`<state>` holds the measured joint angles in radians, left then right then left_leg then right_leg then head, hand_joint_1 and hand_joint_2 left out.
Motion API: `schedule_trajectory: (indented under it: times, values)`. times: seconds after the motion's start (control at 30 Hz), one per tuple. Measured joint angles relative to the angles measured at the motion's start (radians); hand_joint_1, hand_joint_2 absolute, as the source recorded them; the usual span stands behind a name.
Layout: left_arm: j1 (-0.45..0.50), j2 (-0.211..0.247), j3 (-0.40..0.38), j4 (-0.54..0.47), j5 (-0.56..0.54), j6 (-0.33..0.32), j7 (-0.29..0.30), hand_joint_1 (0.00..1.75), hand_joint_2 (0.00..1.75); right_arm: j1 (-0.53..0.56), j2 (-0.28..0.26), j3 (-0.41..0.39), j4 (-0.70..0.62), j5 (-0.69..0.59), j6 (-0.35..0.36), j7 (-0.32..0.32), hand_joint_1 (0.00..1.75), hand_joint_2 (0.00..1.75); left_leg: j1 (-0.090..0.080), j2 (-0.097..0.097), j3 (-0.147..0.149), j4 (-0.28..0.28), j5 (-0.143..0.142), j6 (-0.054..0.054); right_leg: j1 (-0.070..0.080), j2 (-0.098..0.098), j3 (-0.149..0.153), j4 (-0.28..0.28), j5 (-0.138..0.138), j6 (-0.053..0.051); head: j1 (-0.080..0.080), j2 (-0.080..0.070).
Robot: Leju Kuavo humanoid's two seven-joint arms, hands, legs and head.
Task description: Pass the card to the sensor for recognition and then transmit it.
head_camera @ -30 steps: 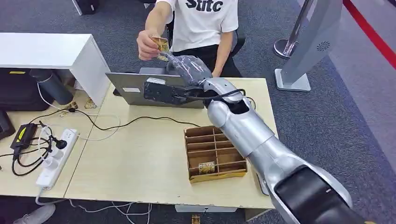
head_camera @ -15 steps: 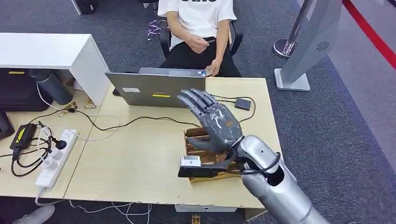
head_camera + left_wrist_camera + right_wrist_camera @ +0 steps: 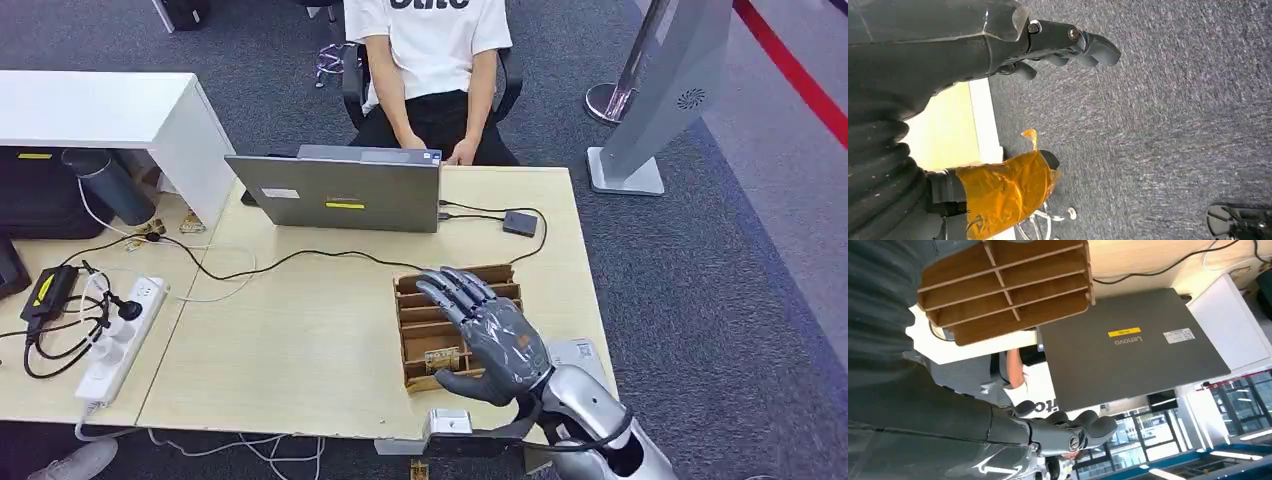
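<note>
Hovering empty with fingers spread, your right hand (image 3: 490,335) hung over the wooden divider box (image 3: 415,300) near the table's (image 3: 300,340) front-right corner.

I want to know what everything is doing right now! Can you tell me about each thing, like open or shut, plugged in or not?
right hand: open, fingers spread, holding nothing, above the wooden tray.
left hand: hanging over the carpet, holding nothing.
laptop: lid up, cable plugged into its side.
wooden tray: on the table, one card in a front slot.
power strip: plugs in it.
person: seated behind the laptop.
</note>
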<state>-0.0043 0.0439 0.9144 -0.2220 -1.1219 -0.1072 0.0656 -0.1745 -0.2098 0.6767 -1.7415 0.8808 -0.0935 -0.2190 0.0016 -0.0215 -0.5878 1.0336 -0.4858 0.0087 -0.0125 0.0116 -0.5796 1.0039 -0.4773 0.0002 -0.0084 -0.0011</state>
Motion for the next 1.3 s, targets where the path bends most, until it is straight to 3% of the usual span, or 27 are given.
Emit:
schedule_trajectory:
  times: [0.27,0.33,0.37,0.8,1.3]
  values:
    - [0.000,-0.001,0.008,0.000,0.000,0.002,0.000,0.00,1.75,0.027,-0.006,-0.014,-0.024,-0.017,-0.010,-0.010,0.00,1.75,0.000,0.000,0.000,0.000,0.000,0.000,0.000,0.000,0.000,0.000,0.000,0.000,0.000,0.000]
    - [0.002,-0.015,0.035,-0.003,-0.017,0.003,-0.005,0.00,1.75,0.168,0.002,-0.131,-0.132,-0.129,-0.094,-0.122,0.00,1.75,0.000,-0.001,0.000,0.000,-0.001,0.001,0.000,-0.001,0.001,0.000,-0.001,0.001,0.000,0.000]
    - [0.002,-0.017,0.039,-0.005,-0.019,0.004,-0.005,0.00,1.75,0.181,0.004,-0.148,-0.143,-0.128,-0.095,-0.126,0.00,1.75,0.000,0.000,0.000,0.000,-0.001,0.001,0.000,0.000,0.001,0.000,-0.001,0.001,0.000,0.000]
    - [0.002,-0.034,0.080,-0.014,-0.039,-0.019,0.007,0.00,1.75,0.241,0.038,-0.264,-0.198,-0.155,-0.066,-0.151,0.00,1.75,0.000,0.000,0.001,0.000,-0.001,0.001,0.000,-0.001,0.001,0.000,-0.001,0.001,0.000,0.000]
    - [0.001,-0.044,0.097,-0.014,-0.047,-0.030,0.001,0.00,1.75,0.250,0.049,-0.286,-0.206,-0.158,-0.063,-0.154,0.00,1.75,0.000,0.000,0.001,0.000,-0.001,0.001,0.000,-0.001,0.001,0.000,-0.001,0.001,0.000,0.000]
